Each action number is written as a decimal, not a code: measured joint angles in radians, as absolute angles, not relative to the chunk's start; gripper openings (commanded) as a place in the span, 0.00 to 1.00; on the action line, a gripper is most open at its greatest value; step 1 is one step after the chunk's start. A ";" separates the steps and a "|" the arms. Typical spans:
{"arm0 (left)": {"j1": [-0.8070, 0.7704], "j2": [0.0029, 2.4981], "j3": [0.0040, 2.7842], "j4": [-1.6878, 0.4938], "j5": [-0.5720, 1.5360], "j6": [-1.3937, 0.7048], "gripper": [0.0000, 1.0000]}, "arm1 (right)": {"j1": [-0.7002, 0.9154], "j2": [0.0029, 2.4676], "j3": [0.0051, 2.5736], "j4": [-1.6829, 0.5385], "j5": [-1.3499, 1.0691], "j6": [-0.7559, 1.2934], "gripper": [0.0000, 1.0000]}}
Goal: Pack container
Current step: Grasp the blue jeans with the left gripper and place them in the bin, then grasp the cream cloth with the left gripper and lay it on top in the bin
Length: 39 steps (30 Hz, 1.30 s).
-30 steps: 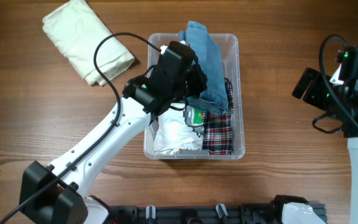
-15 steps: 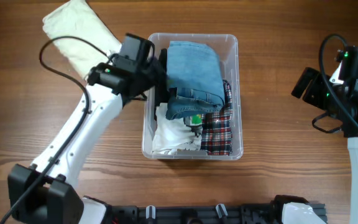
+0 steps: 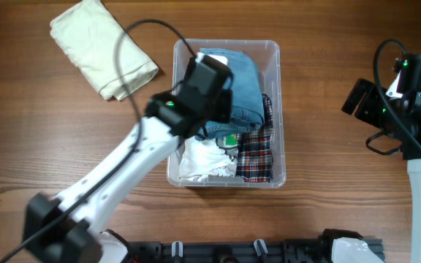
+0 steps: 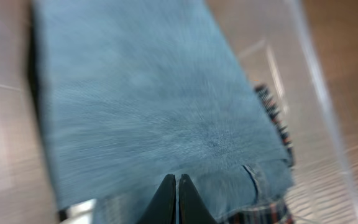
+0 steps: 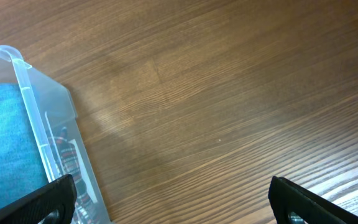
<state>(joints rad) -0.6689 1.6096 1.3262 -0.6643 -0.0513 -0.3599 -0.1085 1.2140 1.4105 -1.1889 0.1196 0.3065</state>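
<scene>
We see the container [image 3: 279, 109] on the counter [image 3: 50, 146], jeans [image 3: 245, 80] inside it, our left claw [image 4: 176, 190] pinched closed just above them, our right claw [image 5: 175, 203] spread open, well right of the container.

The left arm [image 3: 123, 172] is white-shelled with black joints and a looping black cable [image 3: 149, 22]. Its left hand [image 4: 176, 180] has slim black fingers.
</scene>
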 measured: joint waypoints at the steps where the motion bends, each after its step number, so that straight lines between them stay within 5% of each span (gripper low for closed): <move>1: -0.683 1.665 1.329 -0.673 -0.030 -0.361 0.04 | -0.109 1.214 1.411 -1.188 0.120 0.306 1.00; 10: -0.679 1.947 1.421 -0.673 0.227 -0.424 0.04 | -0.109 1.214 1.410 -1.186 0.113 0.306 1.00; 11: -0.671 1.935 1.422 -0.685 0.234 -0.424 0.12 | -0.109 1.215 1.410 -1.186 0.113 0.306 1.00; 14: -0.641 1.856 1.396 -0.786 0.202 -0.424 0.87 | -0.109 1.215 1.410 -1.186 0.112 0.304 1.00; 15: -0.612 1.779 1.370 -0.860 0.163 -0.423 1.00 | -0.109 1.215 1.410 -1.186 0.113 0.302 1.00; 22: -0.177 1.340 1.342 -0.886 0.022 -0.405 1.00 | -0.109 1.215 1.409 -1.186 0.112 0.283 1.00; 31: 0.334 1.864 1.335 -0.504 0.220 -0.406 1.00 | -0.109 1.219 1.409 -1.199 0.112 0.256 1.00; 39: 0.400 2.094 1.335 -0.078 0.359 -0.476 1.00 | -0.109 1.234 1.409 -1.213 0.112 0.256 1.00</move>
<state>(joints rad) 0.4004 2.0941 1.3350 -0.0784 0.3592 -0.4759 -0.1085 1.2339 1.4086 -1.2125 0.1123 0.2558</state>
